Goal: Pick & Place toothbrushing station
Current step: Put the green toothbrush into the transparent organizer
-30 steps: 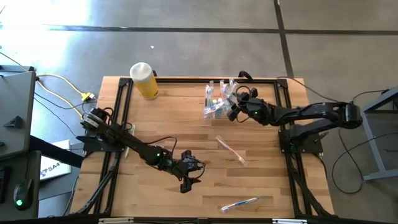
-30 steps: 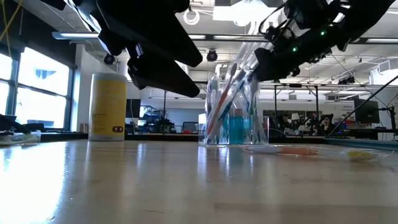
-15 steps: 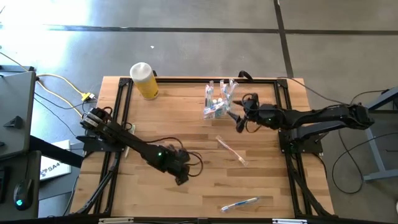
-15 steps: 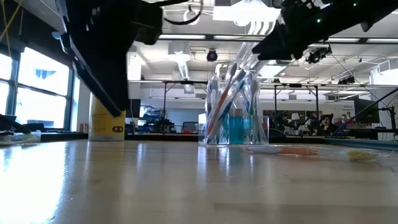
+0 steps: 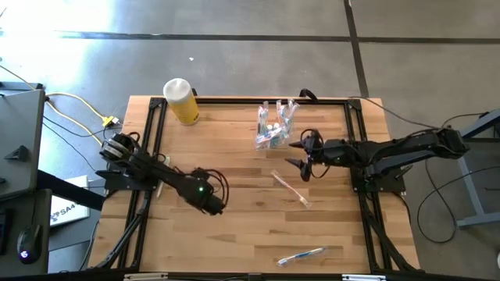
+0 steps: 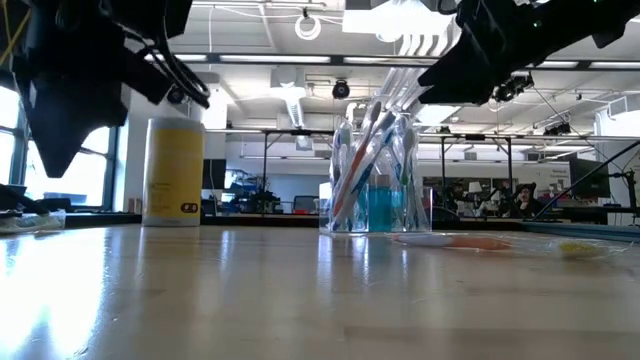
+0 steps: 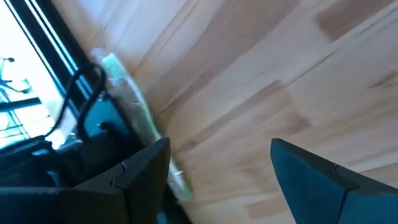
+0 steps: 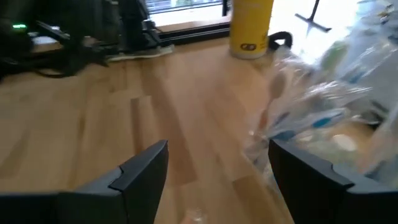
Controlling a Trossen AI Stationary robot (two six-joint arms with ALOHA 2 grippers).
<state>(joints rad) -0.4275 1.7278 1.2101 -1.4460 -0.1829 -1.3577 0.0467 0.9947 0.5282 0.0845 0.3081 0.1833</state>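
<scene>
The toothbrushing station, a clear cup holding several toothbrushes and teal tubes, stands upright on its base at the table's far middle; it also shows in the low view and the right wrist view. My right gripper hovers open just to its near right, off the table. My left gripper hangs open over the near-left part of the table, tipped downward, with nothing between its fingers. Loose toothbrushes lie flat on the wood: a pink one and a blue one.
A yellow cylinder container with a white top stands at the far left. A green-tinted wrapped toothbrush lies beside the black frame rail on the left. Bare wood lies between the two arms.
My right gripper has drawn back from the cup toward the table's near-right; the cup stays upright where it was. My left gripper has gone toward the table's left edge and tipped from nearly level to pointing steeply down.
</scene>
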